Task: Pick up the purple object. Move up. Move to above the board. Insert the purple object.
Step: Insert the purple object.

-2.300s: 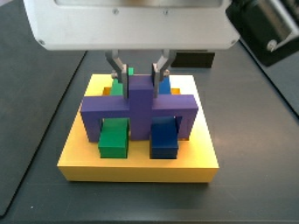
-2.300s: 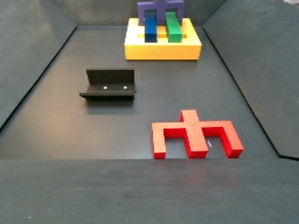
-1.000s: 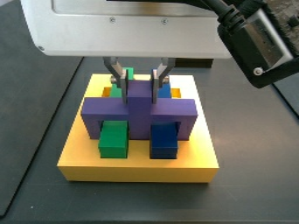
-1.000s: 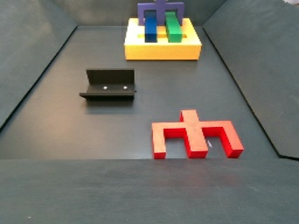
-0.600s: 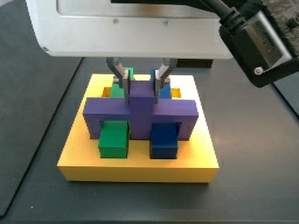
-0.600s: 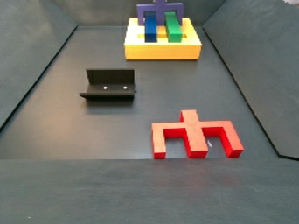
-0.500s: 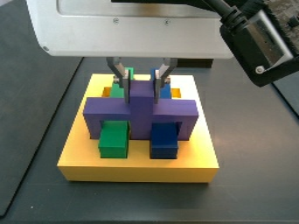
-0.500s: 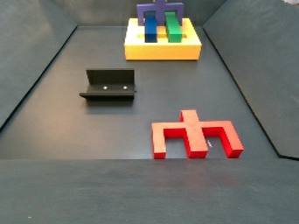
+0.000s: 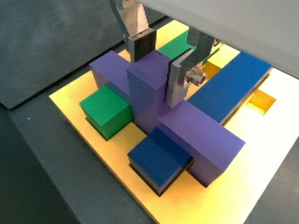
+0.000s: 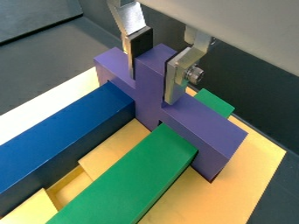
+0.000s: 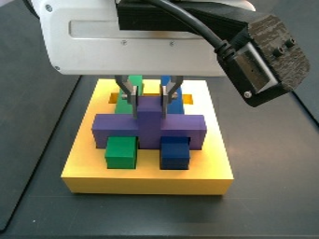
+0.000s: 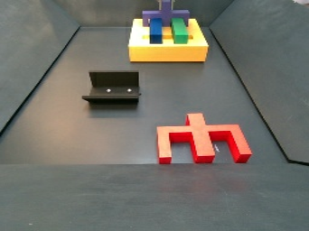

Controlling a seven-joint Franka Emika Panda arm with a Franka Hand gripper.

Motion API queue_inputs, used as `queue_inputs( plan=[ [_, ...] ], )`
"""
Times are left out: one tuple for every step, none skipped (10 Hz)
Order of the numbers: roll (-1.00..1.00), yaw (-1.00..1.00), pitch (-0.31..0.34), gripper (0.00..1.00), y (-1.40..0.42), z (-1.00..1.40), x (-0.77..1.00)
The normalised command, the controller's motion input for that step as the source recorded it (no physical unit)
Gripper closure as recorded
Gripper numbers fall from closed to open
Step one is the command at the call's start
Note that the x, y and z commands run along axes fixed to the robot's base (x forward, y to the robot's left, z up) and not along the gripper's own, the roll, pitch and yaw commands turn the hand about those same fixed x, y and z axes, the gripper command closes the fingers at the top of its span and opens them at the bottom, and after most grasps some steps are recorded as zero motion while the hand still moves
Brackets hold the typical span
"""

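The purple object, a cross-shaped piece with an upright stem, sits low in the yellow board between a green block and a blue block. My gripper stands over the board, its silver fingers on either side of the stem and closed against it. Both wrist views show the gripper pinching the purple object. A side view shows the board at the far end with the purple object in it.
A long blue block and a long green block lie in the board beside the purple piece. The dark fixture stands on the floor mid-left. A red object lies on the floor nearer the front.
The purple object has gone down into the board with the gripper around it; its crossbar now sits lower, close to the green and blue blocks. The arm body fills more of the view.
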Motion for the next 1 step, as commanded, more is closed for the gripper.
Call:
queue_inputs(
  plan=[
    [0.00,0.00,0.000,1.00,0.00,0.00,0.00]
  ],
)
